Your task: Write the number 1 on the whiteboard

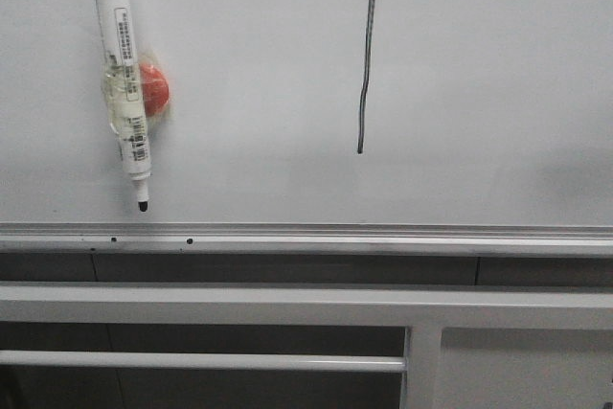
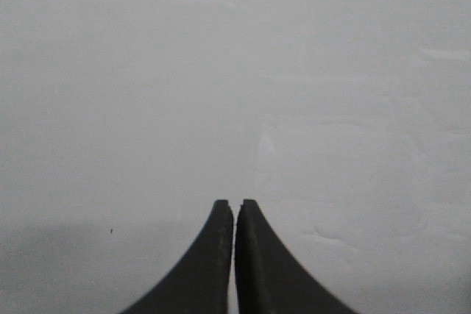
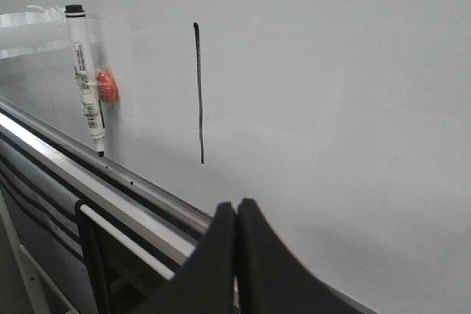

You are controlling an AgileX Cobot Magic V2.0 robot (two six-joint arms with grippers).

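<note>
The whiteboard (image 1: 479, 93) fills the upper front view, with its silver frame edge along the bottom. On it stands the number 1 (image 1: 366, 55), a thin black, slightly wavy near-vertical stroke, which shows again in the right wrist view (image 3: 199, 93). A white-barrelled marker (image 1: 123, 74) with an orange disc (image 1: 153, 89) sticks to the board at the left, tip down, held by nothing. My left gripper (image 2: 235, 202) is shut and empty before plain white board. My right gripper (image 3: 236, 204) is shut and empty, off the board below and to the right of the stroke. Neither gripper appears in the front view.
Below the board's frame edge (image 1: 306, 234) run grey metal rails (image 1: 287, 306) and a thinner bar (image 1: 192, 362), with a vertical post (image 1: 421, 366) at the lower right. The right wrist view shows the same frame (image 3: 88, 182) and rails beside the fingers.
</note>
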